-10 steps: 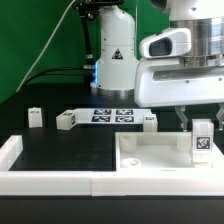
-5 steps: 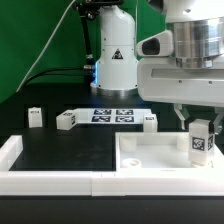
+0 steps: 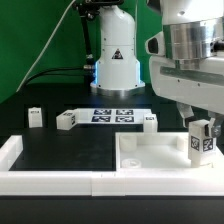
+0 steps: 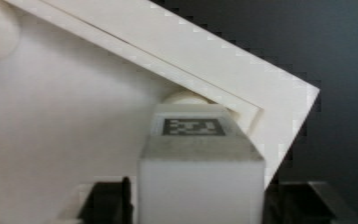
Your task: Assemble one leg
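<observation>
1. Black table [image 3: 70, 145] fills the exterior view, with a green backdrop [image 3: 35, 40] behind it and the arm's white base [image 3: 114, 60] at the back.
2. The marker board [image 3: 112, 115] lies flat in front of that base.
3. Loose on the table are a first post [image 3: 35, 117] and a second post [image 3: 66, 121] towards the exterior view's left of the board, and a third post [image 3: 149, 121] just beside its other end.
4. A large white plate [image 3: 150, 155] with corner holes lies at the front, towards the exterior view's right.
5. The gripper [image 3: 202, 128] is opening around the leg [image 3: 202, 145], releasing it upright with the tag facing the camera.
6. The leg is at the plate's right corner; it touches the plate.
7. In the wrist view the black fingers [image 4: 108, 203] flank the leg [image 4: 197, 160], whose tagged end meets the plate's [image 4: 69, 120] corner edge.
</observation>
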Available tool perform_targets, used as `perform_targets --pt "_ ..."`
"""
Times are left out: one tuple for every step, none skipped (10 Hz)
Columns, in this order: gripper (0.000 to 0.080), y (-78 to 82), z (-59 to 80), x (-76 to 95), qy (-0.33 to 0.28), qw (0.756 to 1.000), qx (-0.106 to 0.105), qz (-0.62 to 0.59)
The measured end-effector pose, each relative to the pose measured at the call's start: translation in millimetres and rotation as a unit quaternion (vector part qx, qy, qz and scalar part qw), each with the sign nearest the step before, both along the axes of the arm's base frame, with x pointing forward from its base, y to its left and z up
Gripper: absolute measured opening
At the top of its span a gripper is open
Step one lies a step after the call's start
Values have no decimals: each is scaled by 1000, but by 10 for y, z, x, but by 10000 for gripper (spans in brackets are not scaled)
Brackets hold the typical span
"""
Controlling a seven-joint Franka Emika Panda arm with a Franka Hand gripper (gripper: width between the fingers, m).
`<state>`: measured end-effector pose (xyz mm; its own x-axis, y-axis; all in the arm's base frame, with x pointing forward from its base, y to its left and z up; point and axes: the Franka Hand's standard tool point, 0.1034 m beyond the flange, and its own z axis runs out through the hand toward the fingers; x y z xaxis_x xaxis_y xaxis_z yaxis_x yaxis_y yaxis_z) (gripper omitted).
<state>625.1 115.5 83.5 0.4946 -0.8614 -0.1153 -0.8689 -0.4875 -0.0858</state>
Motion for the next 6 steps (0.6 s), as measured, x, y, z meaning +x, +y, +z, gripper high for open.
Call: perform_targets --pt "499 2 0 -1 -2 1000 0 16" --pt "617 8 -1 -2 -2 1000 0 16" --pt "639 17 -2 -5 -10 997 -4 74" --pt "639 33 -2 -7 -21 987 -7 158" --pt "648 50 -1 -10 -29 977 -8 210" --pt "648 61 -4 -12 -36 964 -9 264"
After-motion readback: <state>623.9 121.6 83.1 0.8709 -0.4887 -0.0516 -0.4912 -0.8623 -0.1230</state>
